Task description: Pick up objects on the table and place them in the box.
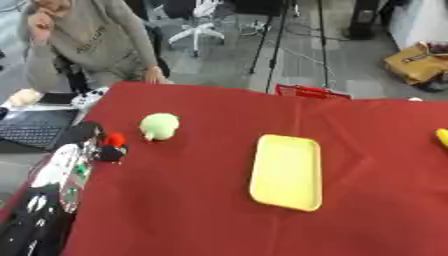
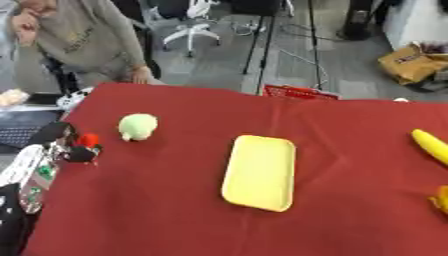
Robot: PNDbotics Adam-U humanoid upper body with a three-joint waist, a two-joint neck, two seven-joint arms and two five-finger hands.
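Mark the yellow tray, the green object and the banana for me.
yellow tray (image 1: 286,171), left eye view, on its flat middle.
green object (image 1: 159,125), left eye view, on its rounded top.
banana (image 2: 430,145), right eye view, mid-length.

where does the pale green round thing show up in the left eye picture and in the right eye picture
Left eye view: the pale green round thing sits in the upper left of the red cloth, left of the yellow tray.
Right eye view: it sits further left in the picture, again on the cloth's upper left.
Shared landmark: the yellow tray lies to its lower right in both views.
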